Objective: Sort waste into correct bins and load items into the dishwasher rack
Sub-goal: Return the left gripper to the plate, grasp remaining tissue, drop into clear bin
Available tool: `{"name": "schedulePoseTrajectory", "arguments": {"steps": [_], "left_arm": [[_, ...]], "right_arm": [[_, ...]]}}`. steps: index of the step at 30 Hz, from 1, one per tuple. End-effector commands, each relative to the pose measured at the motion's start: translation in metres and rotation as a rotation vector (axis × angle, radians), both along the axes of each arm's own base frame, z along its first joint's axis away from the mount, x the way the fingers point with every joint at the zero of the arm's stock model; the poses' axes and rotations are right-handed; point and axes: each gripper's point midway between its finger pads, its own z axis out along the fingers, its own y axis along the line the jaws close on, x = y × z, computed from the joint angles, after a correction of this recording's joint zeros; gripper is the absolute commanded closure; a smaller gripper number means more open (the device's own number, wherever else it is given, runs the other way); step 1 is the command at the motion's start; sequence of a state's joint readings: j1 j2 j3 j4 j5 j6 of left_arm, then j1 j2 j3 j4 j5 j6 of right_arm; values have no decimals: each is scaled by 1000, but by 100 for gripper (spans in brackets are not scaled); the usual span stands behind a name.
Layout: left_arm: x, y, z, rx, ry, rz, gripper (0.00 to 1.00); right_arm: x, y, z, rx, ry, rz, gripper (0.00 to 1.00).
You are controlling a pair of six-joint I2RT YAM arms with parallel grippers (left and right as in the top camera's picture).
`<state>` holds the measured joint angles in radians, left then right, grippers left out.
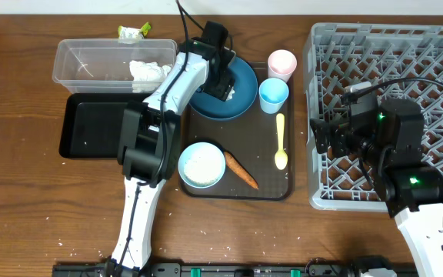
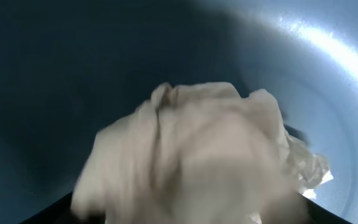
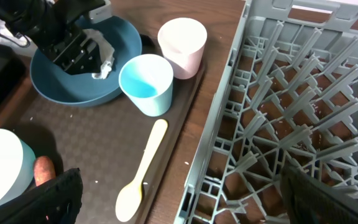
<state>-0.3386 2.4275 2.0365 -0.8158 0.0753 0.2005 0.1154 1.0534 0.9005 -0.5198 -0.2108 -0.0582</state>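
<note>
Clear plastic holds the only sorted waste in the overhead view: 1 white tissue wad (image 1: 148, 71) lies inside the clear plastic tub (image 1: 75, 65). The black tray (image 1: 91, 131) beside it is judged unfilled, apart from a few pale specks. The green-yellow wrapper (image 1: 133, 31) lies on the tabletop (image 1: 21, 192) behind the tub. On the dark-brown serving tray (image 1: 256, 146) are found the carrot (image 1: 240, 170), the pale bowl (image 1: 201, 165) with rice in it, the pale yellow spoon (image 1: 281, 142), the light blue cup (image 1: 274, 95), the pink cup (image 1: 282, 64) and the dark blue plate (image 1: 241, 104). The dishwasher rack (image 1: 406, 69) is bare, so 0 of 5 items are judged loaded. The left hand (image 1: 220, 81) is set over the plate, and the right hand (image 1: 323, 137) hangs at the rack's left edge.

From the left wrist, a crumpled tissue (image 2: 191, 155) fills the frame, with the plate behind it. No fingers can be made out, so whether the left hand is clamped on it cannot be told.

From the right wrist, the right hand's fingers are spread wide apart with nothing between them. The tissue is seen against the left hand, on the plate.

No brand, label or writing can be read; the wrapper is too small.
</note>
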Motion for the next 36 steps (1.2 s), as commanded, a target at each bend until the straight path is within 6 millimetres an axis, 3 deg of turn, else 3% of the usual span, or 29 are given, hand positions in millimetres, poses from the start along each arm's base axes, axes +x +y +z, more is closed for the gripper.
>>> {"name": "schedulePoseTrajectory", "arguments": {"steps": [1, 3, 5, 7, 10, 16, 20, 23, 27, 32, 36], "left_arm": [[-2, -1, -2, 1, 5, -11, 39], [-1, -1, -1, 0, 3, -10, 70], [-1, -1, 0, -2, 1, -6, 92], [0, -1, 6, -10, -4, 15, 94], [5, -2, 31, -38, -37, 66, 94], [13, 4, 118, -111, -186, 119, 94], [15, 25, 170, -109, -291, 158, 94], [17, 52, 193, -65, -350, 216, 94], [23, 98, 194, 13, -368, 332, 94], [26, 152, 167, 27, -307, 508, 93], [19, 179, 146, 27, -247, 599, 92]], "right_arm": [[1, 5, 10, 19, -17, 11, 1], [1, 5, 10, 19, -17, 11, 1], [1, 5, 10, 19, -17, 10, 1], [1, 5, 10, 19, -17, 10, 1], [1, 5, 10, 19, -17, 10, 1], [1, 5, 10, 19, -17, 10, 1], [1, 5, 10, 19, -18, 11, 1], [1, 5, 10, 25, -15, 6, 1], [1, 5, 10, 25, -15, 6, 1], [1, 5, 10, 24, -15, 6, 1], [1, 5, 10, 25, -16, 6, 1]]}}
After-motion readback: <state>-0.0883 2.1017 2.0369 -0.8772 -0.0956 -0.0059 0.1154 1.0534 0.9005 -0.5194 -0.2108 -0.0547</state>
